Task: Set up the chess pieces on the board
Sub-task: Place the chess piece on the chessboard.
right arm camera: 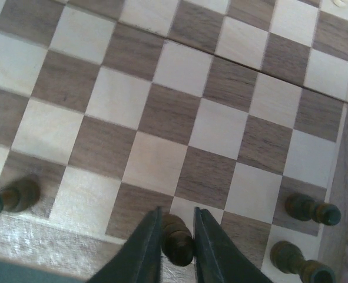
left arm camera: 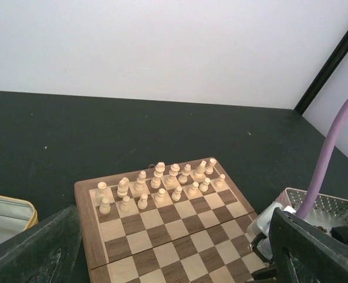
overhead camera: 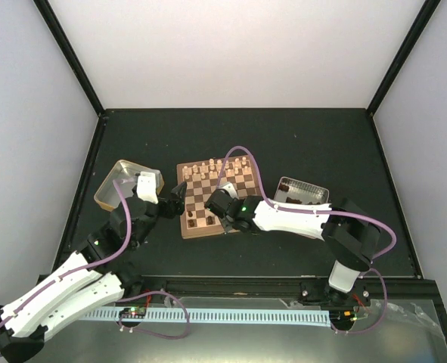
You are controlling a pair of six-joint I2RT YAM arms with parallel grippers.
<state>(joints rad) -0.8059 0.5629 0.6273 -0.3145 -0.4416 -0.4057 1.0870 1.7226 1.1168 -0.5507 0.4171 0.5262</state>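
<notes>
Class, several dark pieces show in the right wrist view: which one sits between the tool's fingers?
The dark piece at bottom centre; the others stand clear at the sides.

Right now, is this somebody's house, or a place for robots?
Probably a robot lab test booth, not a house. Two robot arms are bolted at a black table's edge, plain white walls with black posts box it in, and the chessboard looks like their practice job.

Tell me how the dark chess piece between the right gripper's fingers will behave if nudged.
The dark piece looks slim and upright on a small base, so it probably tips easily. Its turned, rounded body would likely roll once it is down. Small and wooden, it is probably light and stiff.
</notes>
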